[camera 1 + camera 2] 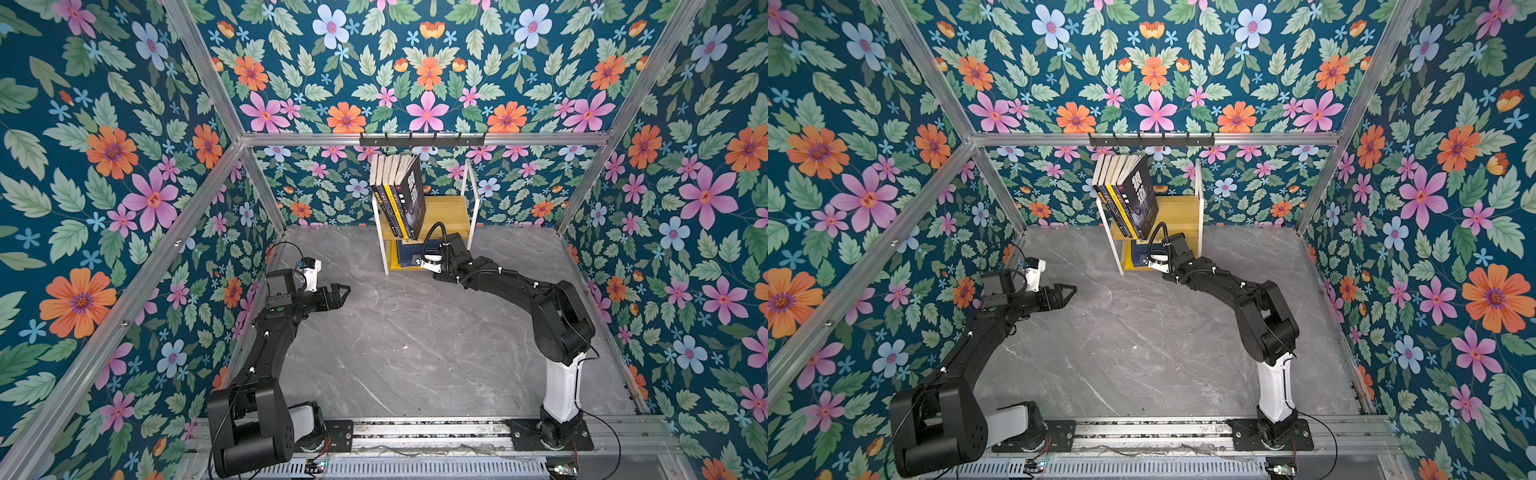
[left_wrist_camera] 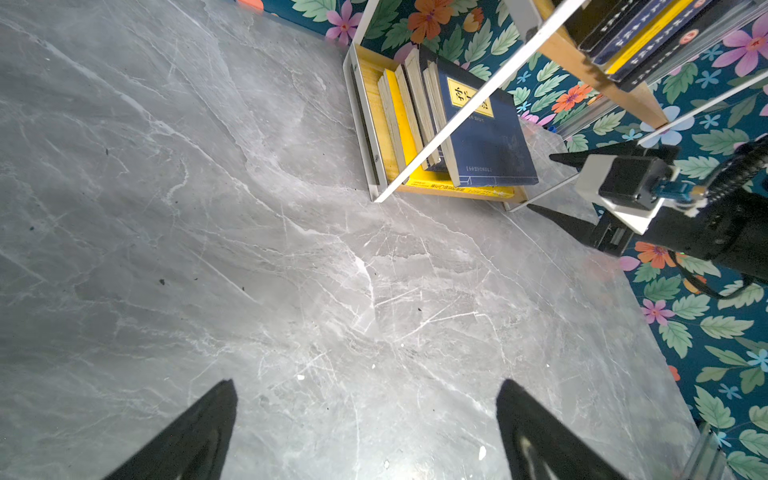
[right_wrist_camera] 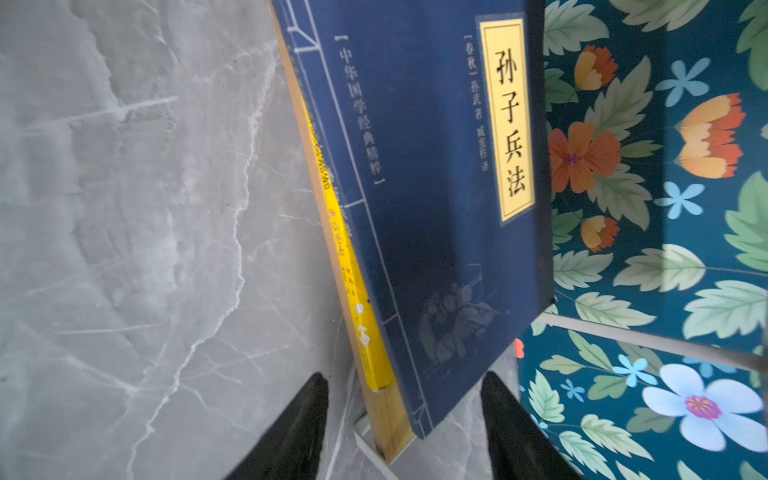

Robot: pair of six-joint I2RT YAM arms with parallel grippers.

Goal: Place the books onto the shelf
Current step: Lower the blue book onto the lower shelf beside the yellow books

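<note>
While every book in sight stands on the shelf (image 1: 451,214), the task looks all but finished. The right end effector (image 3: 403,376) sits at the lower tier with its jaws parted and nothing clamped. The navy book (image 3: 415,166) lies just ahead of it, its near corner in line with the gap between the fingertips. That book leans against a yellow book (image 3: 357,291) and the other lower-tier volumes beyond. Above this end effector, the upper row (image 1: 395,187) of about six books slants to one side, with a black cover (image 1: 415,199) outermost.

The left end effector (image 2: 368,384) hangs wide open and empty, with bare desk (image 1: 415,340) beneath it and the shelf well ahead. No book shows on the desk near either end effector. What remains is probably small: nudging the navy book fully in, perhaps squaring the leaning rows, then backing the right arm clear.
</note>
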